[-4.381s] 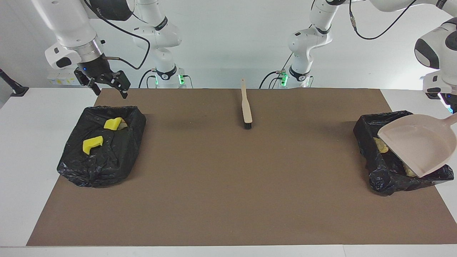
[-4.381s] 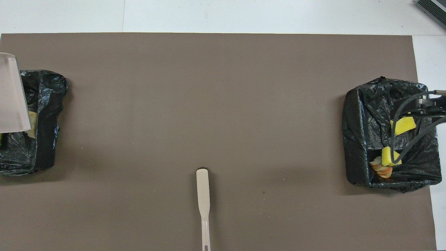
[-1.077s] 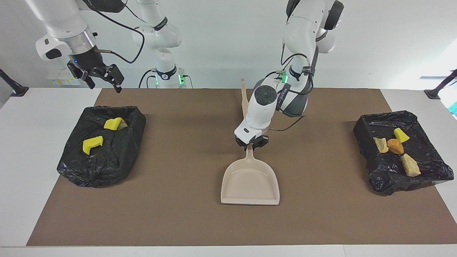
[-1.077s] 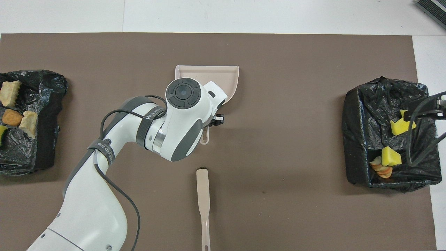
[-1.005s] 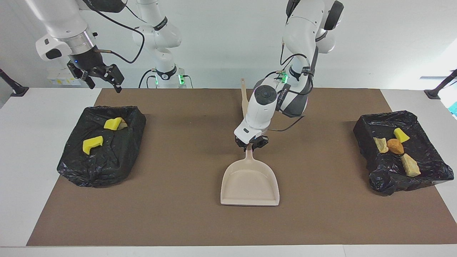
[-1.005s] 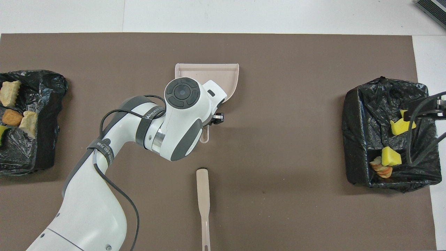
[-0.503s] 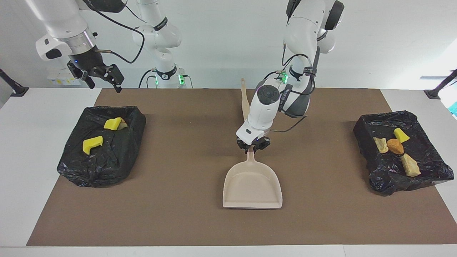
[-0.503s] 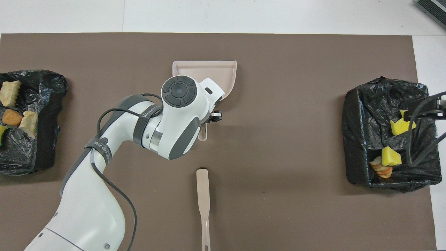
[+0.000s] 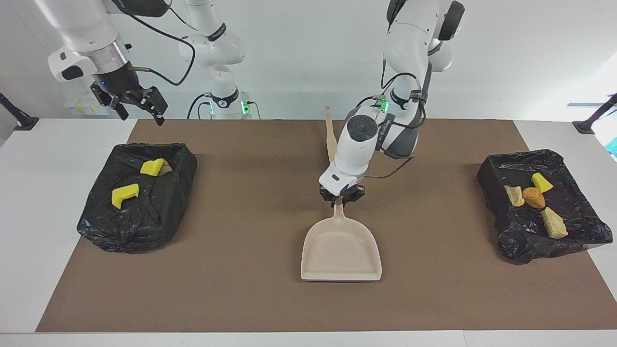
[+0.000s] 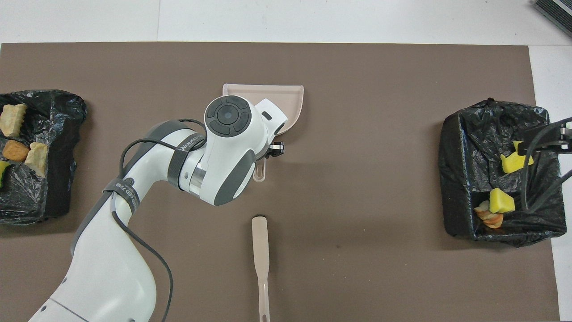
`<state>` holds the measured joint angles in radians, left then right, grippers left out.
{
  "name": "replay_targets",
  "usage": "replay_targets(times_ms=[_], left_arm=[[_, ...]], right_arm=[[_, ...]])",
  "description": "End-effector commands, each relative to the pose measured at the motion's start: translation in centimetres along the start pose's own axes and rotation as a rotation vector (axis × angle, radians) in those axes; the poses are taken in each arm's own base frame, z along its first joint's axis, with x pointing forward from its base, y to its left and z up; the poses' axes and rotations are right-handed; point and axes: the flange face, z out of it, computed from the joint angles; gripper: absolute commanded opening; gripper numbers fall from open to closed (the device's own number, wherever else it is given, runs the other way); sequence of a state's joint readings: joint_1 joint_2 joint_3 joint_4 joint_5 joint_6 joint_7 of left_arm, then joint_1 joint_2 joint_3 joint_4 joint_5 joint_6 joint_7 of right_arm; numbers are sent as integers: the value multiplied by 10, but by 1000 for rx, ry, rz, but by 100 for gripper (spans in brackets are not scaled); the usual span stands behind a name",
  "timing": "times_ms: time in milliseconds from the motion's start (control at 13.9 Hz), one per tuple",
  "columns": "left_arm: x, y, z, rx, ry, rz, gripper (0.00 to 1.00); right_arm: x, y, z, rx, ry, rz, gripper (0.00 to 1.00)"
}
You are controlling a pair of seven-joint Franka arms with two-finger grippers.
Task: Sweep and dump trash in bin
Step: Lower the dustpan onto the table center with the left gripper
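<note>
Bin [image 9: 137, 212] at right-arm end — two yellow scraps [image 9: 125, 194] contained; bin [image 9: 573, 212] at left-arm end — four chunks [image 9: 533, 197]; left gripper [image 9: 341, 199] at dustpan [image 9: 341, 249] handle, grip cannot be told; right gripper [image 9: 140, 107] spread.

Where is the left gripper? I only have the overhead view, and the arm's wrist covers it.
Observer: The facing view shows the left gripper down at the handle end of the dustpan, in the middle of the mat. I cannot tell whether it grips.
Operator: And the right gripper? I only see its cables.
Observer: The right gripper waits open, up in the air by the bin at the right arm's end.
</note>
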<state>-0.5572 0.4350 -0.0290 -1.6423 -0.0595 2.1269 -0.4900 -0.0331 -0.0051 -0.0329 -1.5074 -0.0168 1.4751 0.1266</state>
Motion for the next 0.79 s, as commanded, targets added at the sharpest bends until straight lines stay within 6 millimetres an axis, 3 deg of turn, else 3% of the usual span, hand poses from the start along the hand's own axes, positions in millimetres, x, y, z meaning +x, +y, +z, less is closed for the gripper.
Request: replay_targets(times_ms=[0, 287, 359, 718], left_arm=[[-2, -17, -25, 18, -23, -18, 50], [-1, -48, -65, 25, -38, -58, 81], [0, -60, -75, 30, -46, -72, 100], [10, -137, -141, 16, -13, -10, 100]], right_arm=[[-3, 1, -4, 17, -1, 16, 100], [-3, 1, -4, 17, 0, 14, 100], [-3, 1, -4, 17, 0, 14, 100], [-3, 0, -4, 17, 0, 14, 100]])
